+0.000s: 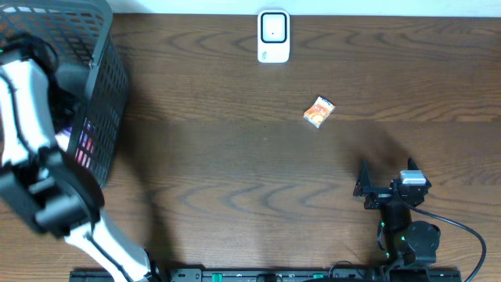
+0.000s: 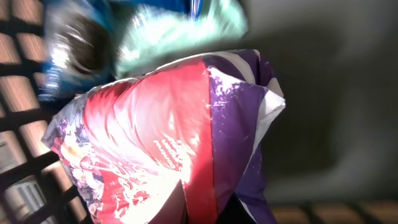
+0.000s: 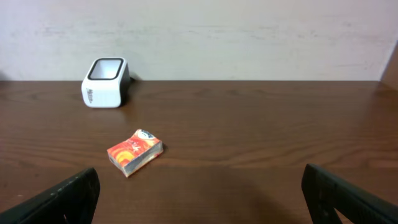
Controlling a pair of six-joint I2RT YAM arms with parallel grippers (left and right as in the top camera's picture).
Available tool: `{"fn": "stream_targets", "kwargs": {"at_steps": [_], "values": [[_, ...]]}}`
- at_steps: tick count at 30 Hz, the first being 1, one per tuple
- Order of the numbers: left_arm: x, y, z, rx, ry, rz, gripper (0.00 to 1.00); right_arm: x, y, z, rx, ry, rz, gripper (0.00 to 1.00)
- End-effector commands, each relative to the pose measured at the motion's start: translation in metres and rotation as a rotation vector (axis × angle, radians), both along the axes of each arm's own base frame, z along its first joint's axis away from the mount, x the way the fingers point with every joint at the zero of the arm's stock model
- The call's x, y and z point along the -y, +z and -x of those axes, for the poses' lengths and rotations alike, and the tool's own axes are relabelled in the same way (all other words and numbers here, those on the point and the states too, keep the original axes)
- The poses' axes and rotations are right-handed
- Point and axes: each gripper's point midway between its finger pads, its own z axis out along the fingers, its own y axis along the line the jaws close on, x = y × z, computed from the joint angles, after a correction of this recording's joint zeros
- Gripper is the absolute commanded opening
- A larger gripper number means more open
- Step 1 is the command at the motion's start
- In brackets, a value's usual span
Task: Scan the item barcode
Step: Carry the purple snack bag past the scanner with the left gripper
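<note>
A glossy red and purple snack bag lies inside the dark mesh basket at the table's left end. My left gripper is shut on the bag's lower edge, and its two dark fingertips pinch the foil. From overhead, the left arm reaches down into the basket and the bag shows only through the mesh. The white barcode scanner stands at the table's far edge. My right gripper rests open and empty near the front right.
A small orange box lies on the table between the scanner and the right gripper. Blue and teal packets lie in the basket beside the bag. The basket's mesh wall stands close on the left of the bag.
</note>
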Motion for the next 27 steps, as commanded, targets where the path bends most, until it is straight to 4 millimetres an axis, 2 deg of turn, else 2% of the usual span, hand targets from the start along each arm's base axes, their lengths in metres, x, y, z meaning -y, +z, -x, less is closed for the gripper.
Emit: {"fn": "stream_targets", "kwargs": {"at_steps": [1, 3, 6, 8, 10, 13, 17, 19, 22, 25, 27], "values": [[0.000, 0.102, 0.003, 0.274, 0.003, -0.132, 0.07, -0.002, 0.000, 0.000, 0.000, 0.011, -0.015, 0.99], [0.004, 0.140, 0.010, 0.388, 0.003, -0.186, 0.07, -0.002, 0.000, 0.000, 0.000, 0.011, -0.015, 0.99], [0.011, 0.186, 0.024, 0.524, 0.003, -0.250, 0.07, -0.002, 0.000, 0.000, 0.000, 0.011, -0.015, 0.99], [0.023, 0.212, 0.032, 0.613, -0.017, -0.264, 0.07, -0.002, -0.001, 0.000, 0.000, 0.011, -0.015, 0.99], [0.044, 0.234, 0.034, 0.711, -0.065, -0.239, 0.07, -0.002, -0.001, 0.000, 0.000, 0.011, -0.015, 0.99], [0.098, 0.267, 0.023, 0.871, -0.294, -0.149, 0.07, -0.002, -0.001, 0.000, 0.000, 0.011, -0.015, 0.99], [0.199, 0.300, 0.010, 1.030, -0.751, 0.000, 0.07, -0.002, 0.000, 0.000, 0.000, 0.011, -0.015, 0.99], [0.240, 0.304, 0.009, 1.050, -0.910, 0.044, 0.07, -0.002, 0.000, 0.000, 0.000, 0.011, -0.015, 0.99], [0.299, 0.300, 0.010, 1.040, -1.155, 0.086, 0.07, -0.002, -0.001, 0.000, 0.000, 0.011, -0.015, 0.99], [0.355, 0.281, 0.011, 0.987, -1.388, 0.128, 0.07, -0.002, -0.001, 0.000, 0.000, 0.011, -0.015, 0.99], [0.378, 0.261, 0.004, 0.920, -1.449, 0.134, 0.07, -0.002, 0.000, 0.000, 0.000, 0.011, -0.015, 0.99]]}}
